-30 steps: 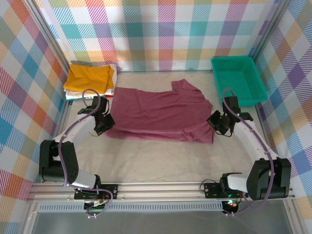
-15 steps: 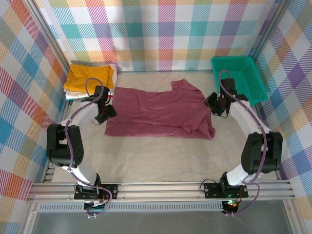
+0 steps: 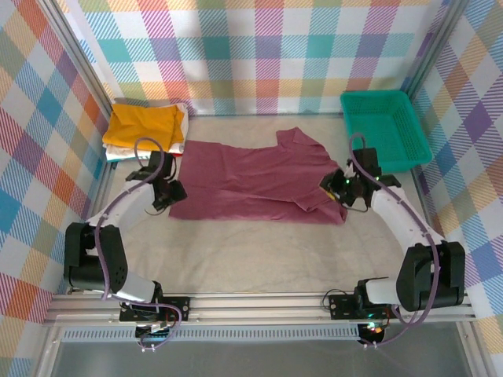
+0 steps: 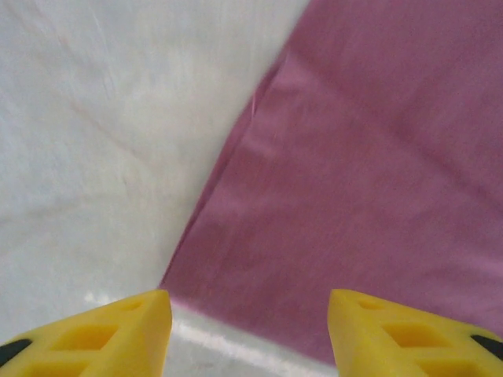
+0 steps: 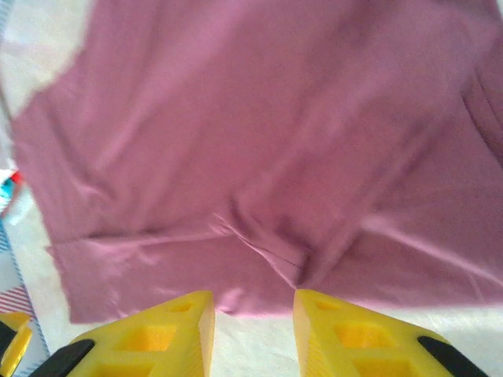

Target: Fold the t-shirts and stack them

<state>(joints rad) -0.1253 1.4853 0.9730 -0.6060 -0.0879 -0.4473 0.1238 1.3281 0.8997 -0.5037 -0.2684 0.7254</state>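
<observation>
Across the middle of the pale counter (image 3: 259, 259) lies the maroon t-shirt (image 3: 251, 177), spread mostly flat, with one sleeve pointing toward the far wall and some creases near its right edge. At the far right corner sits a teal mesh basket (image 3: 387, 129), well apart from the shirt. At the far left corner is a stack of folded shirts, with a mustard-yellow t-shirt (image 3: 145, 126) on top and a white t-shirt (image 3: 181, 138) showing at the edge beneath it.

The left tool (image 3: 171, 192) hangs at the maroon shirt's left edge. In the left wrist view its yellow fingers (image 4: 102, 334) stand wide apart with nothing between them, just short of the shirt's corner, where cloth meets bare counter.

The right tool (image 3: 334, 184) is at the shirt's right edge. In the right wrist view its fingers (image 5: 149, 334) are parted and empty, just short of the wrinkled hem.
</observation>
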